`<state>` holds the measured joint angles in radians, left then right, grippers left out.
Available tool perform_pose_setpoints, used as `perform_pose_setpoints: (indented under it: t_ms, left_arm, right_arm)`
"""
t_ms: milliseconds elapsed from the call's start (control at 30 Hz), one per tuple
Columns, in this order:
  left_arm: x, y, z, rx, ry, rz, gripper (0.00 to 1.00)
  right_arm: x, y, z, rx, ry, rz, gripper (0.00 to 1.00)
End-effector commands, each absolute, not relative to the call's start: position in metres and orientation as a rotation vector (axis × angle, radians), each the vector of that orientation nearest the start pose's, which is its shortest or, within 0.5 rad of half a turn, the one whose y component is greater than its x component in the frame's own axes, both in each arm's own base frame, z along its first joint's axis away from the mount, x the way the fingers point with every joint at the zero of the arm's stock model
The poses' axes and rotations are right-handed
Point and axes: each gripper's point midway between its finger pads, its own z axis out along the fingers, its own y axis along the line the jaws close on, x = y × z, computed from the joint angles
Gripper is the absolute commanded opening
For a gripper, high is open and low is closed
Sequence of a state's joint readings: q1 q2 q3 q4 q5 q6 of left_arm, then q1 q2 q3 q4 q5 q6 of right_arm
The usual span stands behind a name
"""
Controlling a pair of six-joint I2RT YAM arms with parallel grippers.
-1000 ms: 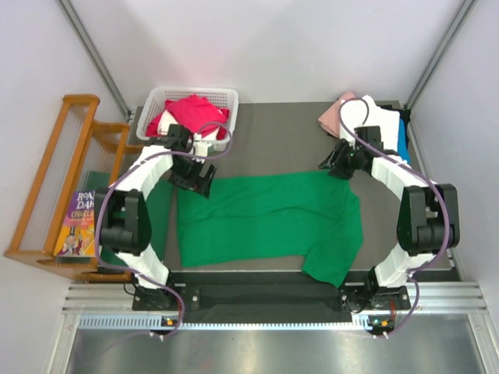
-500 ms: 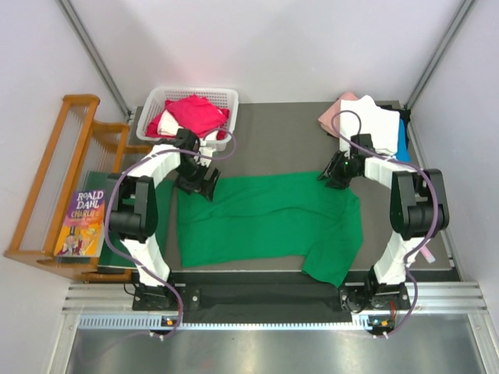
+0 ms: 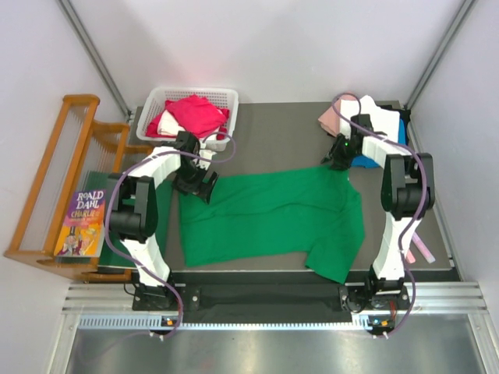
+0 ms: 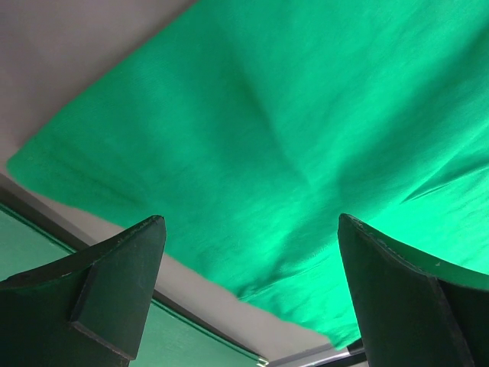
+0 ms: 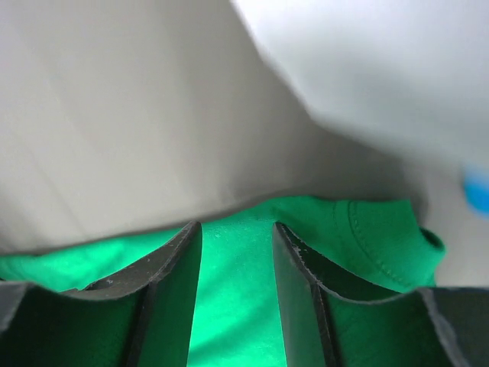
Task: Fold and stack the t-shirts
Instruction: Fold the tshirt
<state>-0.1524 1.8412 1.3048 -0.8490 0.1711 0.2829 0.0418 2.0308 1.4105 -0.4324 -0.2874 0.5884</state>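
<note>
Sitting at the far left corner of the counter (image 3: 273,132), a white basket (image 3: 153,100) held a heap of red t-shirts (image 3: 191,113) with a bit of white cloth showing at its left side. At the far right corner lay a pile of a pink t-shirt (image 3: 331,115), a white t-shirt (image 3: 382,117) and a blue t-shirt (image 3: 401,140).

Across the middle of the counter the green t-shirt (image 3: 265,214) lay spread out, one sleeve hanging toward the near right.

At its far left corner hovered the left hand (image 4: 250,229), its fingers spread wide, with green cloth below the gap. At the far right corner, just beside the pile, the right hand (image 5: 235,229) was low over the cloth. Its fingers stood a little apart with green showing between them; whether they pinched the cloth I cannot tell.

Bent at the elbow, the left arm reached far and inward. Along the right side the right arm stretched toward the far edge.
</note>
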Motion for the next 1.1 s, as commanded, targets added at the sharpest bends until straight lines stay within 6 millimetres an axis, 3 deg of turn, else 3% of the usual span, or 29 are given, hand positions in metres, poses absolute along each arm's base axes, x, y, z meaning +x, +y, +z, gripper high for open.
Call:
perform_pose_setpoints:
  t_ms: [0, 167, 300, 367, 400, 467, 500, 567, 600, 633, 700, 767, 800, 833, 900, 933, 1067]
  left_arm:
    - [0.343, -0.069, 0.057, 0.668, 2.785, -0.208, 0.98]
    - [0.342, -0.067, 0.047, 0.675, 2.799, -0.194, 0.99]
    - [0.343, -0.068, 0.042, 0.664, 2.813, -0.204, 0.98]
    - [0.344, -0.071, 0.044, 0.654, 2.809, -0.220, 0.98]
    - [0.345, -0.072, 0.046, 0.648, 2.808, -0.230, 0.98]
    - [0.340, -0.079, 0.050, 0.642, 2.812, -0.272, 0.98]
    - [0.336, -0.082, 0.051, 0.646, 2.814, -0.292, 0.98]
    - [0.327, -0.095, 0.061, 0.685, 2.787, -0.310, 0.98]
    - [0.319, -0.097, 0.060, 0.709, 2.791, -0.291, 0.99]
    - [0.314, -0.108, 0.066, 0.768, 2.758, -0.269, 0.99]
    - [0.307, -0.108, 0.067, 0.807, 2.749, -0.189, 0.99]
    - [0.302, -0.113, 0.072, 0.842, 2.730, -0.155, 0.98]
    - [0.294, -0.113, 0.073, 0.869, 2.752, -0.151, 0.99]
    - [0.286, -0.123, 0.077, 0.928, 2.735, -0.156, 0.99]
    - [0.267, -0.133, 0.078, 1.021, 2.730, -0.161, 0.99]
    - [0.251, -0.144, 0.081, 1.106, 2.717, -0.168, 0.99]
    - [0.214, -0.154, 0.080, 1.239, 2.754, -0.244, 0.99]
  right_arm:
    - [0.484, 0.062, 0.029, 0.602, 2.587, 0.418, 0.42]
    - [0.494, 0.069, 0.036, 0.554, 2.562, 0.470, 0.42]
    - [0.494, 0.083, 0.065, 0.479, 2.516, 0.552, 0.42]
    - [0.486, 0.089, 0.077, 0.456, 2.507, 0.560, 0.43]
    - [0.482, 0.096, 0.100, 0.424, 2.466, 0.568, 0.45]
    - [0.464, 0.101, 0.106, 0.422, 2.465, 0.568, 0.48]
    - [0.457, 0.106, 0.130, 0.390, 2.414, 0.582, 0.48]
    - [0.435, 0.107, 0.130, 0.401, 2.414, 0.576, 0.50]
    - [0.427, 0.112, 0.152, 0.370, 2.355, 0.596, 0.50]
    - [0.412, 0.113, 0.143, 0.375, 2.377, 0.596, 0.50]
    - [0.393, 0.127, 0.157, 0.336, 2.350, 0.650, 0.50]
    - [0.371, 0.135, 0.143, 0.333, 2.387, 0.676, 0.51]
    - [0.361, 0.142, 0.145, 0.313, 2.385, 0.692, 0.50]
    - [0.350, 0.144, 0.132, 0.325, 2.409, 0.699, 0.50]
    - [0.335, 0.152, 0.130, 0.308, 2.409, 0.718, 0.50]
    - [0.326, 0.151, 0.119, 0.315, 2.432, 0.705, 0.50]
    - [0.308, 0.150, 0.110, 0.303, 2.461, 0.679, 0.50]
